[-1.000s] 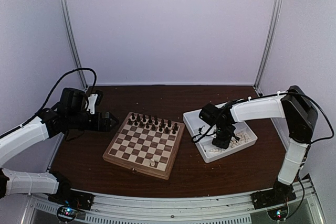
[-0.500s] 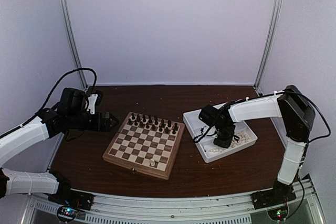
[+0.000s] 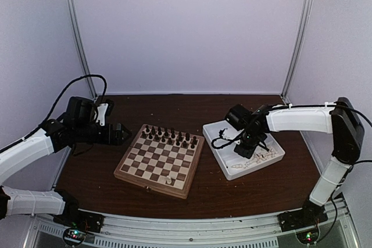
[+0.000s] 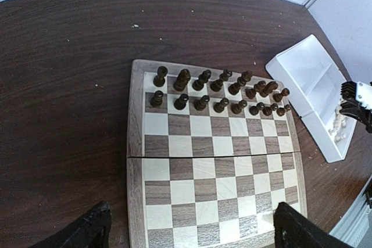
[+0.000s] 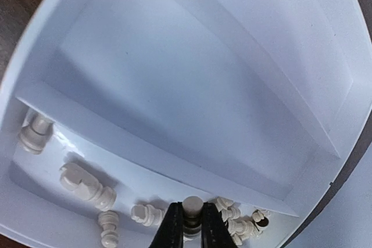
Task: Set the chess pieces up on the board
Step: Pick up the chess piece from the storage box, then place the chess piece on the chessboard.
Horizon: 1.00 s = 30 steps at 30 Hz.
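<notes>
The board (image 3: 148, 161) lies at the table's middle, with dark figures (image 3: 168, 136) in its two far rows and one cream piece (image 3: 169, 180) on a near-edge square. More cream chess pieces (image 5: 87, 185) lie loose in the white tray (image 3: 218, 132). My right gripper (image 5: 192, 227) hangs over the tray's near compartment, shut on a cream piece (image 5: 192, 207) that stands up between the fingers. My left gripper (image 4: 195, 233) hovers at the board's (image 4: 197, 166) left side, open wide and empty; in the top view this left gripper (image 3: 122, 135) sits just off the board's frame.
The tray (image 5: 192, 85) has a low divider, and its larger compartment holds nothing. It stands right of the board on the dark wooden table (image 3: 174, 105). White walls and metal posts (image 3: 299, 33) close in the back and sides.
My right gripper has closed on a cream piece in the tray and shifted slightly toward the tray's back right, its arm stretching out. The left arm has not moved.
</notes>
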{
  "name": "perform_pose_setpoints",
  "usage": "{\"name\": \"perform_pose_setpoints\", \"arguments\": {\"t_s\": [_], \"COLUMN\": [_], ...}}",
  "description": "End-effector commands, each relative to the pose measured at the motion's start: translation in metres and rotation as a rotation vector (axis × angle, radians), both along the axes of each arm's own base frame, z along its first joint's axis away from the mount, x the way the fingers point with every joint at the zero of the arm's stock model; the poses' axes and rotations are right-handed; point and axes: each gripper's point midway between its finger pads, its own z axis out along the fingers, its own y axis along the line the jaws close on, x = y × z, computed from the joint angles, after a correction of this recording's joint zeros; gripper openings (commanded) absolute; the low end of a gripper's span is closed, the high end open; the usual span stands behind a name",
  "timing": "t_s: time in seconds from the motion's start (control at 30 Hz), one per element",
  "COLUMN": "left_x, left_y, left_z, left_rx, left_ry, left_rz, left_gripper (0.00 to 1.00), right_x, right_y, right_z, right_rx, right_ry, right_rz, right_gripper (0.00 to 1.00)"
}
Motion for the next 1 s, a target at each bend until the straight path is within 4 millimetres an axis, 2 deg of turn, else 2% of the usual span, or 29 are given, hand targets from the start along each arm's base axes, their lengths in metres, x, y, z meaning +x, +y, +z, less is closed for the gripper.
{"name": "perform_pose_setpoints", "arguments": {"t_s": [0.0,0.13,0.33,0.47,0.6,0.7,0.97], "left_x": [0.004,0.003,0.001,-0.001,-0.004,-0.006,-0.009], "left_y": [-0.005,-0.004,-0.008,-0.008,-0.006,-0.006,-0.003], "left_z": [0.019,0.020,0.019,0.020,0.020,0.019,0.017], "left_rx": [-0.026,-0.032,-0.063,-0.070,-0.068,-0.070,-0.075], "left_ry": [-0.045,-0.045,-0.031,-0.036,-0.034,-0.026,-0.028], "left_rz": [-0.008,-0.005,-0.008,-0.013,-0.012,-0.016,-0.006], "left_gripper": [0.98,0.98,0.98,0.98,0.98,0.98,0.98], "right_x": [-0.008,-0.019,-0.035,-0.051,-0.067,-0.074,-0.092], "right_y": [0.031,0.062,0.138,0.184,0.221,0.238,0.256], "right_z": [0.026,0.050,0.091,0.102,0.101,0.093,0.054], "right_rx": [0.198,0.380,0.722,0.867,0.944,0.967,0.983], "right_ry": [-0.003,0.004,-0.020,-0.056,-0.088,-0.111,-0.084], "right_rz": [0.012,0.043,0.158,0.244,0.317,0.344,0.376], "right_gripper": [0.11,0.11,0.11,0.10,0.10,0.09,0.09]}}
